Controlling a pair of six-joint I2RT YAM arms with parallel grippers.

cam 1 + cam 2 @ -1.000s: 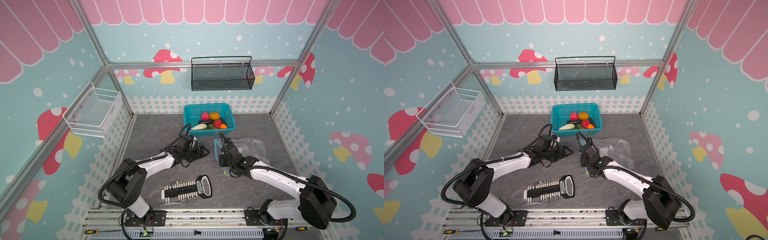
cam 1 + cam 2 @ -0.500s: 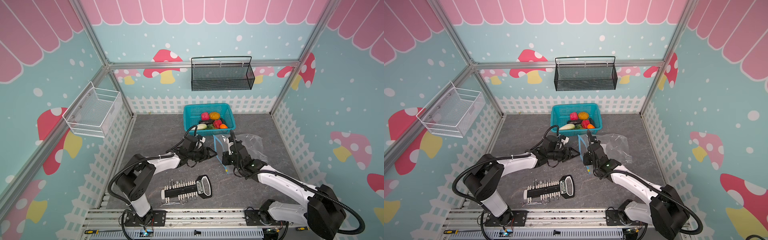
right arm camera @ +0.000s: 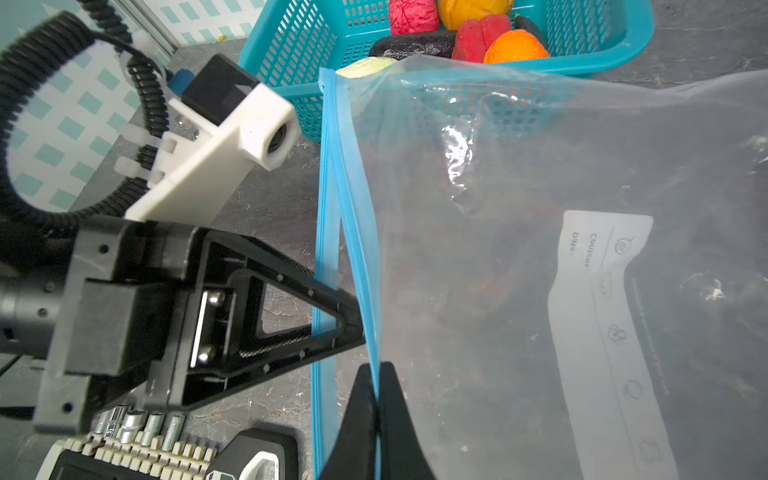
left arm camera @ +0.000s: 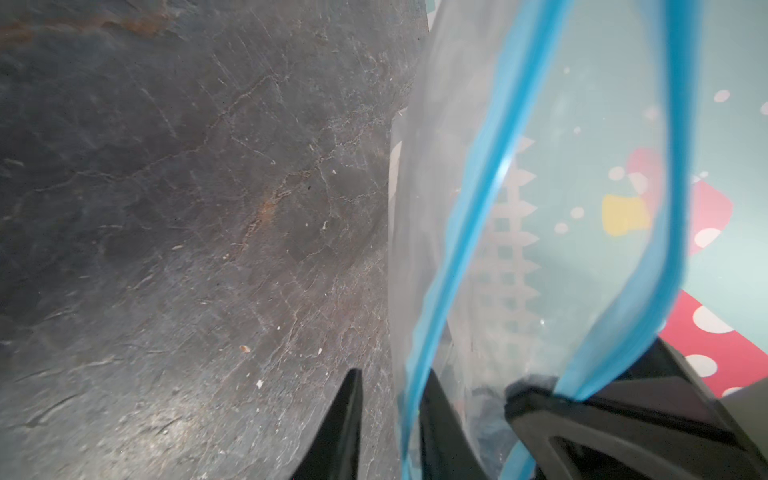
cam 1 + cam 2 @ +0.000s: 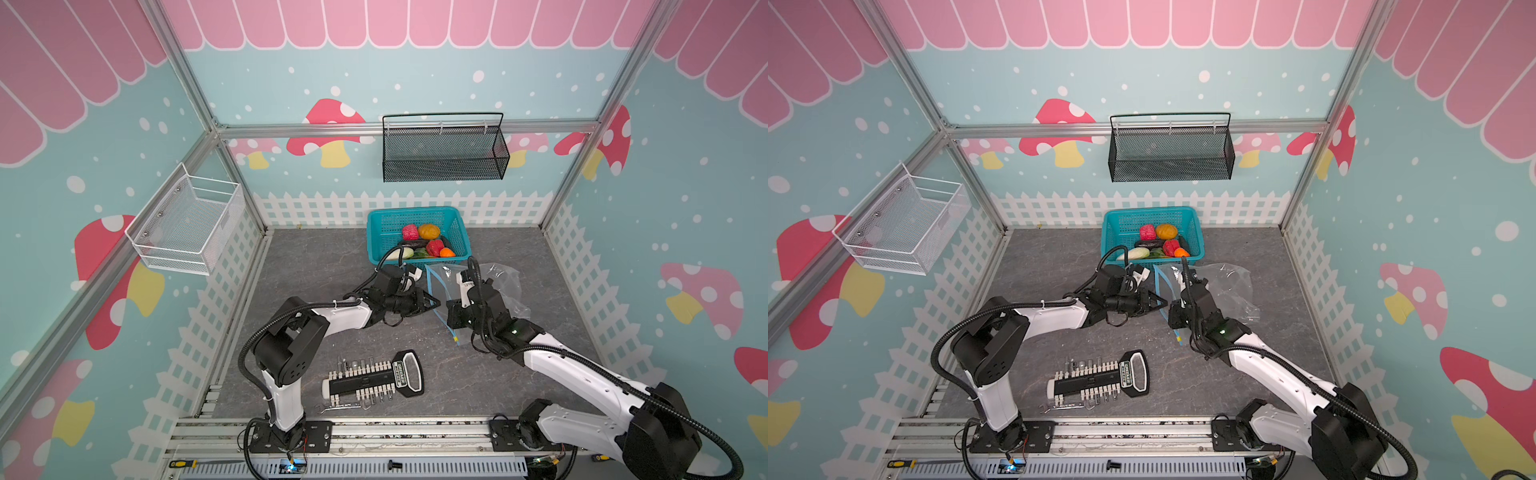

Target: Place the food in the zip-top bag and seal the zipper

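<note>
Food [image 5: 429, 231] sits in teal basket [image 5: 382, 232] at 12 o'clock, against the back fence. Just at 6 o'clock of it is the zip-top bag [image 5: 500, 286], mouth edge raised and facing 9 o'clock.

Top views hide grip detail; the wrist views give it. Right wrist view: right gripper [image 3: 376, 368] pressed together on one zipper [image 3: 328, 199] lip, white label [image 3: 602, 332] on bag wall. Left wrist view: left gripper [image 4: 392, 374] jaws narrow, other lip between them with a gap visible, can't tell if pinched. Lips stand apart, mouth gaping.

Socket set [image 5: 374, 376] at 6 o'clock, apart from both arms. Bare tabletop [image 5: 311, 270] at 9 o'clock; bag body spreads toward 3.
</note>
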